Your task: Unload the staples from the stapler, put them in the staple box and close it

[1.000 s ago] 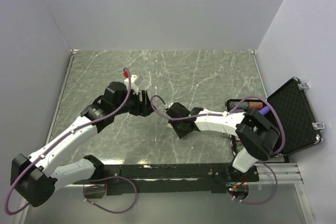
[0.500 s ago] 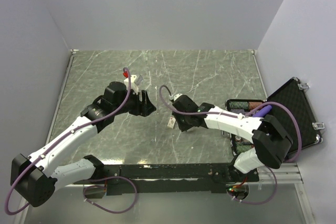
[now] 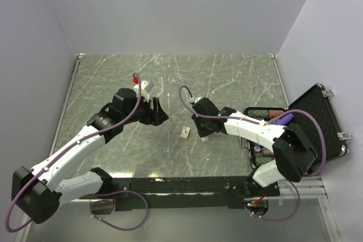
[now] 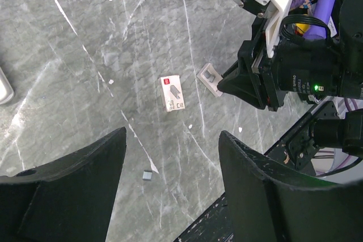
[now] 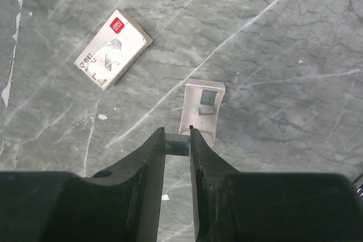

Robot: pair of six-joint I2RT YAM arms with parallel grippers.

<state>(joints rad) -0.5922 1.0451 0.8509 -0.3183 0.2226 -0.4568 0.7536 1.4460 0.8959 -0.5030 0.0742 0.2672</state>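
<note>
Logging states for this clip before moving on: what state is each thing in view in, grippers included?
left gripper: open, empty.
right gripper: shut on the staple strip.
staple strip: pinched between the right gripper's fingers, at one end of the tray.
staple box: closed, lying flat on the table.
tray: open, face up, a small grey piece inside.
case: open, lid laid back.

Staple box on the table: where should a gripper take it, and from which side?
Probably across its two long edges, from straight above. The staple box lies flat and skewed on the table, apart from the open tray, so its narrow width suits a grip once the wrist turns to match.
</note>
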